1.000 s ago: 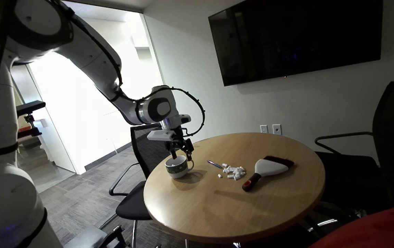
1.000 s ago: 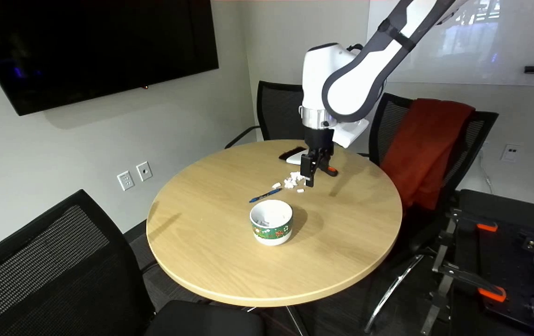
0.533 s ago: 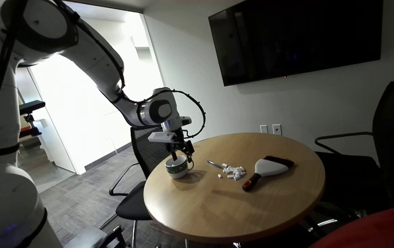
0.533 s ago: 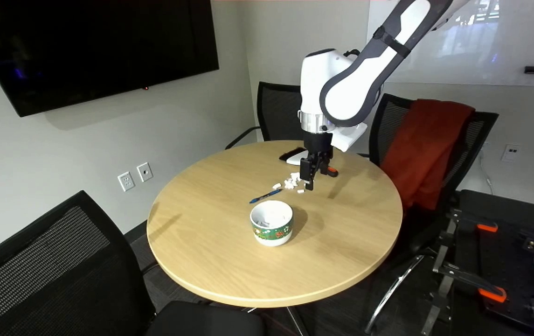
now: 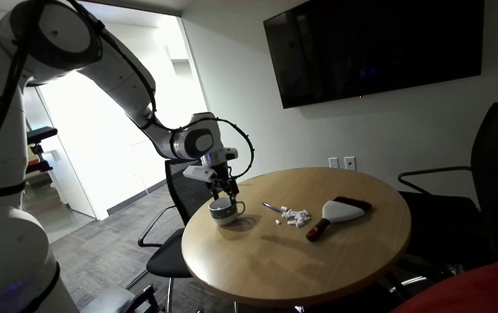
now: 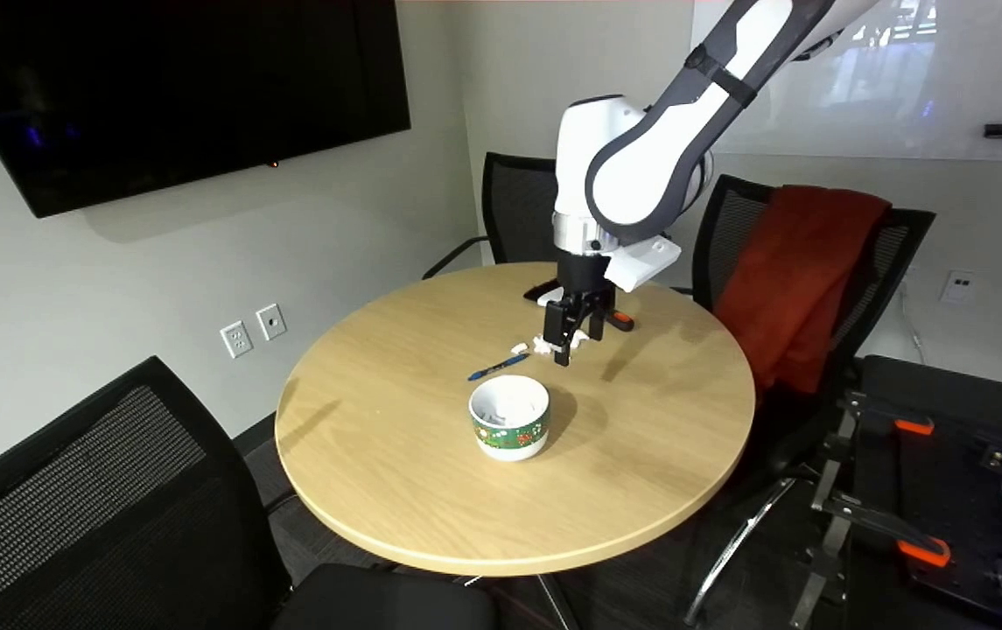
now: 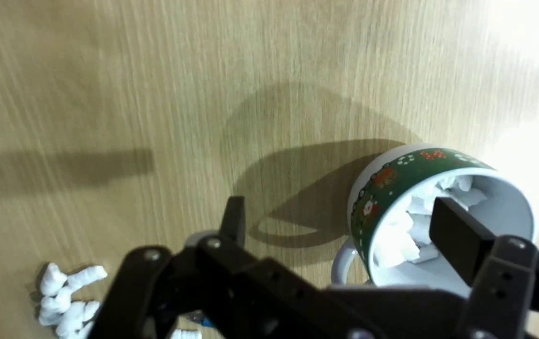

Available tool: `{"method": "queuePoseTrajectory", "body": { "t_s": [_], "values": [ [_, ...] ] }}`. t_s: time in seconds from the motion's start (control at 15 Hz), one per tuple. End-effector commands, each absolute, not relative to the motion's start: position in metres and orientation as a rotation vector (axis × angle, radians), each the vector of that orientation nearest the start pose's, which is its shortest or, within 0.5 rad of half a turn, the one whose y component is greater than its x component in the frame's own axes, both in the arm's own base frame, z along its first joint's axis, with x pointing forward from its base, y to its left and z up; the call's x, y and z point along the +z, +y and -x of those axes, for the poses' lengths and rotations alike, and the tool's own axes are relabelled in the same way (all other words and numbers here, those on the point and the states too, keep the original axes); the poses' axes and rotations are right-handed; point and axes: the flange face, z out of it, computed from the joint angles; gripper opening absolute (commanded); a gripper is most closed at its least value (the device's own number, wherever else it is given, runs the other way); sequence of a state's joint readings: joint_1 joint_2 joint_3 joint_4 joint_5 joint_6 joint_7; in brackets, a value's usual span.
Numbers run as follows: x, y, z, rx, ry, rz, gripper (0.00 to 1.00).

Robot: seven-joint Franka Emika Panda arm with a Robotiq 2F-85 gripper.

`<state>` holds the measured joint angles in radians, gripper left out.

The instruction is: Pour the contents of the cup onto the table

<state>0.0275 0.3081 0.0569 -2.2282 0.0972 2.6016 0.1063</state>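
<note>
The pincer [image 7: 340,219] is hanging near the white ceramic cup with a green floral band [image 6: 509,436], its black fingers [image 7: 462,245] spread wide and holding nothing. The cup is standing upright on the round, pale wooden bench [image 6: 395,490], and crumpled white pieces [image 7: 396,240] are lying inside it, so the pouring is waiting to begin. Beyond a slim blue pen [image 6: 498,367] lying near the cup, a loose heap of similar white scraps [image 5: 297,215] is resting on the bench.

In the wrist view one finger is overlapping the cup's mouth while the other is showing outside it, so the pincer seems to be sitting off-centre. Lowering from here could be bringing a fingertip down on the rim and toppling the cup early. The pale curved handle [image 7: 339,263] could be blocking a finger if the approach is made from its side. Smooth, rounded walls are likely to be slipping if the hold is shallow. Tipping toward the heap would be mixing the two lots.
</note>
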Motion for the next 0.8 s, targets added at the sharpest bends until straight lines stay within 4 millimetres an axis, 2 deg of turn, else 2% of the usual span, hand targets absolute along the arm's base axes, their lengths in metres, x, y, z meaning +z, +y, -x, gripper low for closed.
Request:
{"method": "queuePoseTrajectory", "body": {
  "t_s": [0.0, 0.27, 0.73],
  "values": [
    [0.233, 0.056, -0.563, -0.179, 0.284, 3.057, 1.0],
    [0.222, 0.063, -0.567, -0.202, 0.38, 3.073, 1.0],
    [0.202, 0.06, -0.575, -0.187, 0.488, 3.089, 1.0]
  ]
}}
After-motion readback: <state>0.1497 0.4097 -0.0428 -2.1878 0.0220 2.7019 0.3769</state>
